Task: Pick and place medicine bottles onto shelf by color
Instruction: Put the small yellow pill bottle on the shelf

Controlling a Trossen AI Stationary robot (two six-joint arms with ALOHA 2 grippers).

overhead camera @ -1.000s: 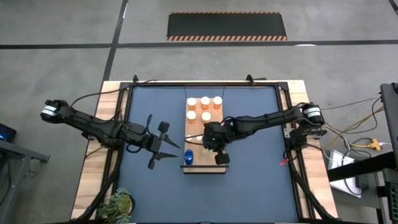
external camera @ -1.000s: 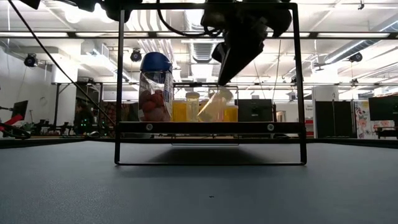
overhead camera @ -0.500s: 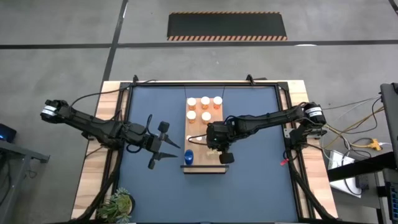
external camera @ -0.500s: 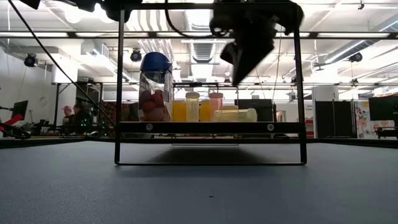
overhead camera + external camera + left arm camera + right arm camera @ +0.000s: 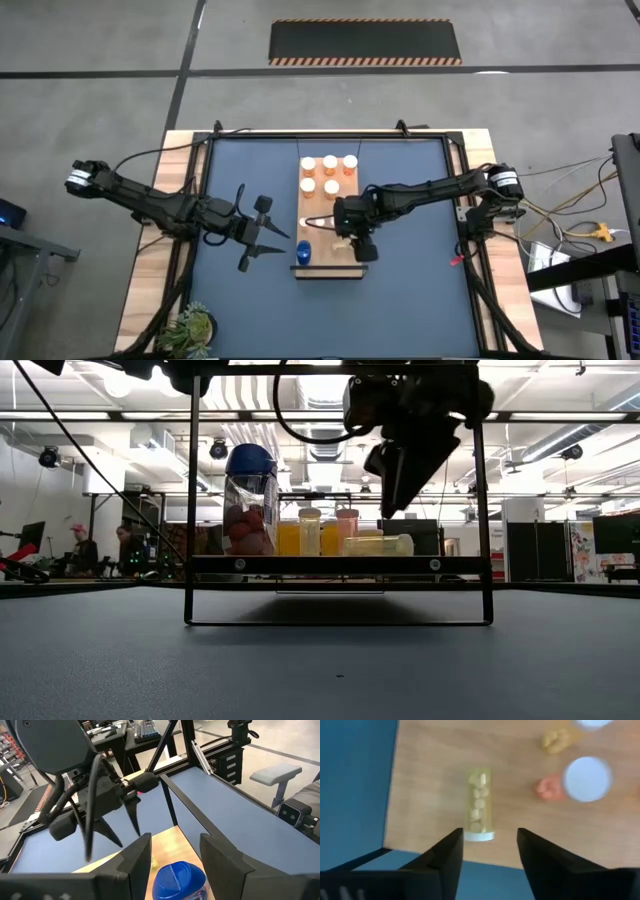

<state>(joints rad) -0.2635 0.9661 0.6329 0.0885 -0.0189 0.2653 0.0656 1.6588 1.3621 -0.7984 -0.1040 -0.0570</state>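
Note:
The shelf (image 5: 330, 266) is a wooden board on a dark frame in the middle of the table. Several orange bottles with white caps (image 5: 329, 172) stand at its far end. A blue-capped bottle (image 5: 303, 250) stands at its near left corner. A yellow-pill bottle (image 5: 479, 805) lies on its side on the board, also seen in the low view (image 5: 377, 545). My right gripper (image 5: 487, 851) hangs open above that bottle, clear of it. My left gripper (image 5: 272, 236) waits open left of the shelf, with the blue cap (image 5: 179, 879) ahead of its fingers, untouched.
A potted plant (image 5: 190, 328) stands at the table's near left corner. The shelf's dark frame posts (image 5: 190, 500) rise at its corners. Blue table mat (image 5: 410, 290) lies open right of and in front of the shelf. People are in the room behind the table.
A second ago my right gripper held the yellow-pill bottle tilted over the shelf. It has let go and its fingers have opened. The bottle has tipped over and now lies on its side on the board. The gripper stays above it.

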